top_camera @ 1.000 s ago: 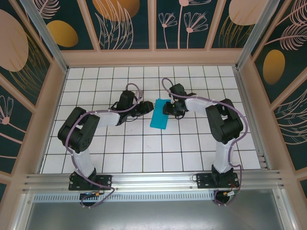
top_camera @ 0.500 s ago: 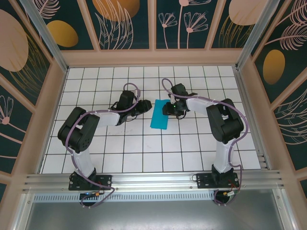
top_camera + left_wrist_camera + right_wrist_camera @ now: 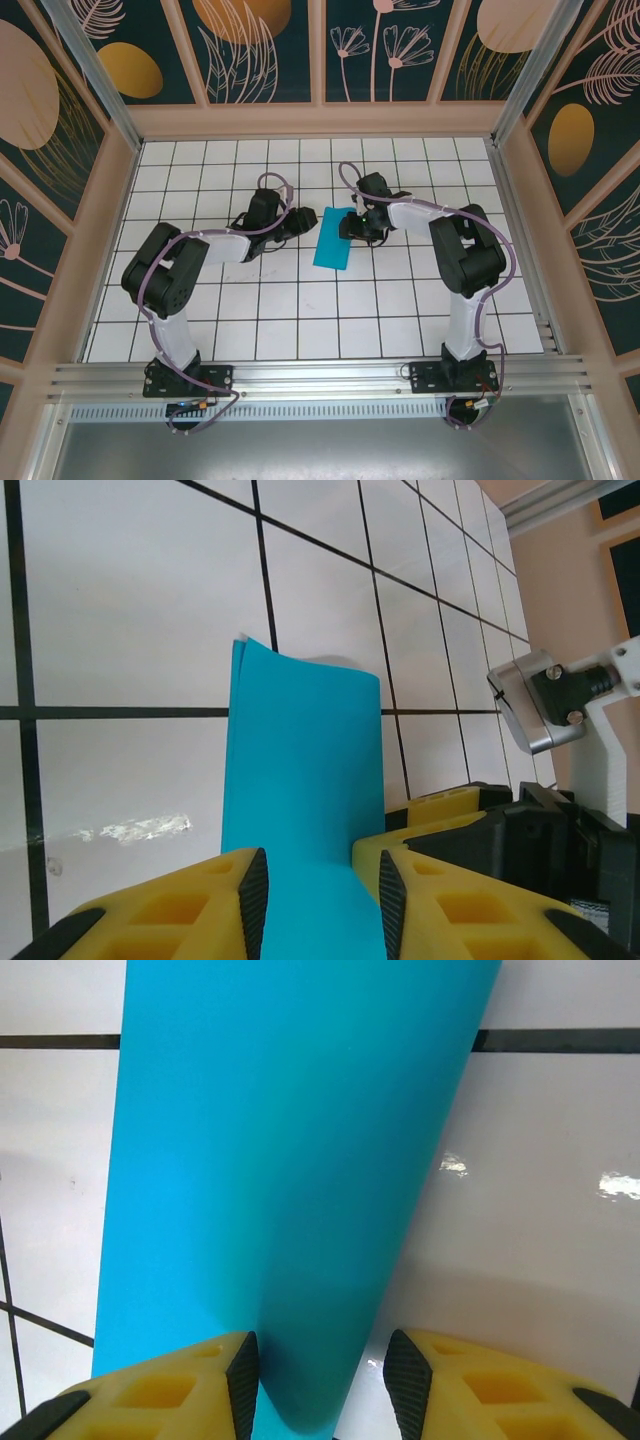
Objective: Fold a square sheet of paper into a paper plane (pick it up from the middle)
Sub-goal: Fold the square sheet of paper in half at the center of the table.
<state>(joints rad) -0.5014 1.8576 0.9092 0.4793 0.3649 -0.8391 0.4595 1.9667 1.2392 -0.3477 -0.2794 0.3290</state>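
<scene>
Loosely, left claw [image 3: 320, 880], right claw [image 3: 320, 1360], straddling paper [image 3: 332, 238]

White table [image 3: 300, 300] with black grid lines, dark floral wall panels [image 3: 265, 50], aluminium rail [image 3: 320, 375] at near edge

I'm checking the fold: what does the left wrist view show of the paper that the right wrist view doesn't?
Left wrist: the paper's far end, with two layered edges at its corner, and the right arm beyond it. Right wrist: a rounded fold bulging between the right gripper's fingers. Both: teal paper on the white grid table, and open yellow fingers.
</scene>
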